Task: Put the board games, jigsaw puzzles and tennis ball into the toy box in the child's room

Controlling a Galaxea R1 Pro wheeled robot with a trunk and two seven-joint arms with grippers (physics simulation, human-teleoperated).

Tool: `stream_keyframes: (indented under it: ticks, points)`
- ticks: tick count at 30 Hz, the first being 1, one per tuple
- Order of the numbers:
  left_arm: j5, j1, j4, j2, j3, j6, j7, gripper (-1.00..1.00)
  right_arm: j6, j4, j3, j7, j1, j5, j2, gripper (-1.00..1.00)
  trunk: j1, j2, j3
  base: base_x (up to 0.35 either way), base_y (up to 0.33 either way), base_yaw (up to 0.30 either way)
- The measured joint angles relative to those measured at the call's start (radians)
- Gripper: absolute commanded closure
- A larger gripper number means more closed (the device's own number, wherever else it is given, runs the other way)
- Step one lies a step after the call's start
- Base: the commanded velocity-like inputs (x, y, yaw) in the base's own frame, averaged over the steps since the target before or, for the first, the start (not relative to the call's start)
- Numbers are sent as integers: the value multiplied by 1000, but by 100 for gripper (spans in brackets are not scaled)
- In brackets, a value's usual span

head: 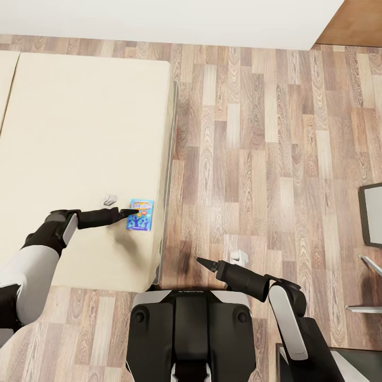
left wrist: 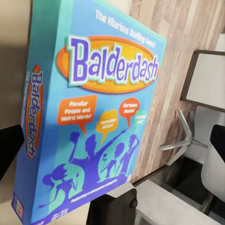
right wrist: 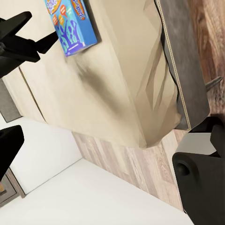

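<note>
Blue board game [head: 140, 215] flat on beige bed [head: 69, 132]; wood-plank floor [head: 265, 132] beside.

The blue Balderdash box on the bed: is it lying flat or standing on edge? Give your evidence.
Lying flat. In the head view the Balderdash box shows its full printed cover facing up on the bed, near the edge, with the left gripper reaching its side.

Small pale object [head: 110, 200] on the bed [head: 79, 132], unidentifiable; bed's left part beyond the frame.
</note>
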Motion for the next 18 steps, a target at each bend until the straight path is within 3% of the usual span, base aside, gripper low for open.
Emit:
stream_keyframes:
  ticks: [18]
  points:
    - [1, 1, 0, -2, 0, -2, -2, -100, 0, 0, 0, 0, 0, 0, 0, -100, 0, 0, 0, 0, 0, 0]
